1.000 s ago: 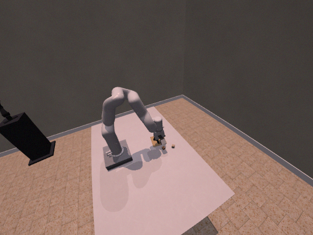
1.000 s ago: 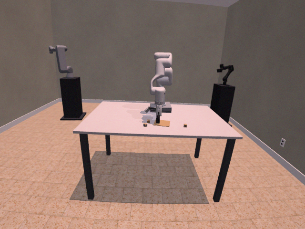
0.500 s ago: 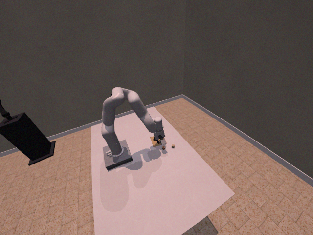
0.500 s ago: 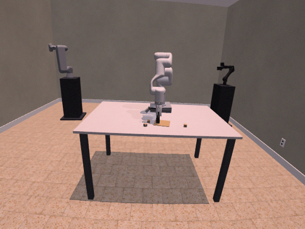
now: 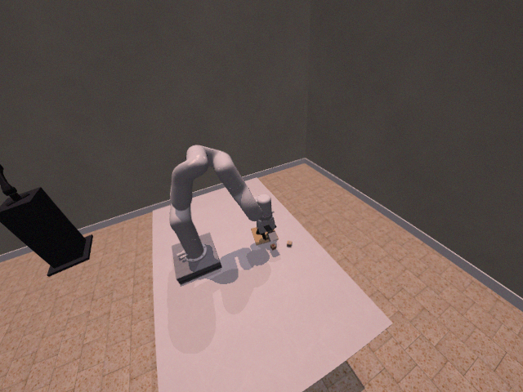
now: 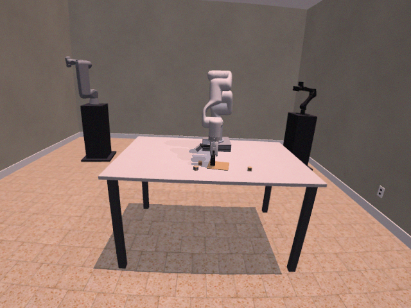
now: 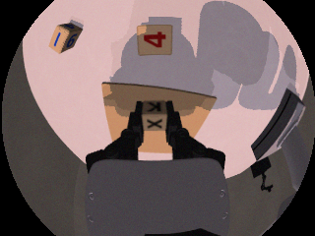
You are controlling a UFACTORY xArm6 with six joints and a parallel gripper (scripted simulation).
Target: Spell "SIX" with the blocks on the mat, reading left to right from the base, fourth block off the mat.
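the gripper (image 7: 156,125) pinches the x block (image 7: 154,124) low over the mat (image 7: 114,114), seemingly near its edge, to leave room for s and i

The pale table (image 6: 159,165) carries a tan mat (image 6: 223,165), the arm's base plate (image 5: 211,265), and apparently three loose blocks.

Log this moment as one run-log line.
gripper: shut on X block | over mat | 4 block, I block: off mat

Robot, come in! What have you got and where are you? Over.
Gripper shut on X block, low over mat. 4 block just beyond mat. Path unobstructed.
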